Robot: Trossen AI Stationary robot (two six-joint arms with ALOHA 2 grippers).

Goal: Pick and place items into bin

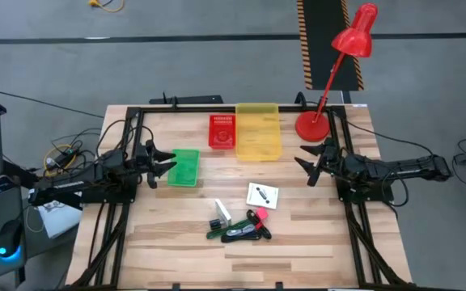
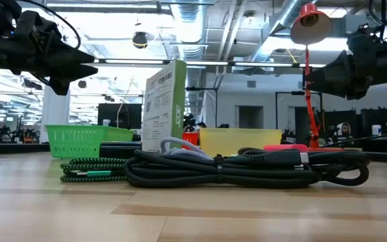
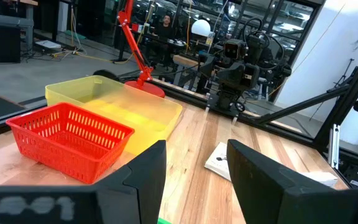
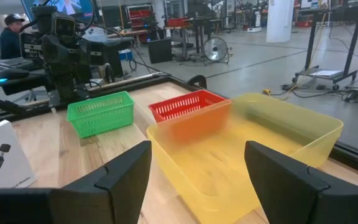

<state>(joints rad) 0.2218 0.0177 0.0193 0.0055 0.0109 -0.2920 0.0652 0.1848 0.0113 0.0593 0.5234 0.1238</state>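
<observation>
The items lie in a loose group on the near middle of the table: a white square packet (image 1: 263,196), a thin white box on edge, a pink-tipped piece (image 1: 259,215), a coiled green cable (image 1: 216,234) and a coiled black cable (image 1: 246,233) (image 2: 247,168). My left gripper (image 1: 162,164) (image 3: 196,180) hangs open above the table's left side, by the green bin (image 1: 184,167). My right gripper (image 1: 307,166) (image 4: 197,180) hangs open above the right side, near the lamp's base (image 1: 312,127). Neither holds anything.
A red basket (image 1: 222,131) (image 3: 67,140) and a yellow bin (image 1: 258,131) (image 4: 247,149) stand side by side at the far middle. A red desk lamp (image 1: 354,36) rises at the far right. A black frame (image 1: 136,113) borders the table. Bare wood lies between the bins and the items.
</observation>
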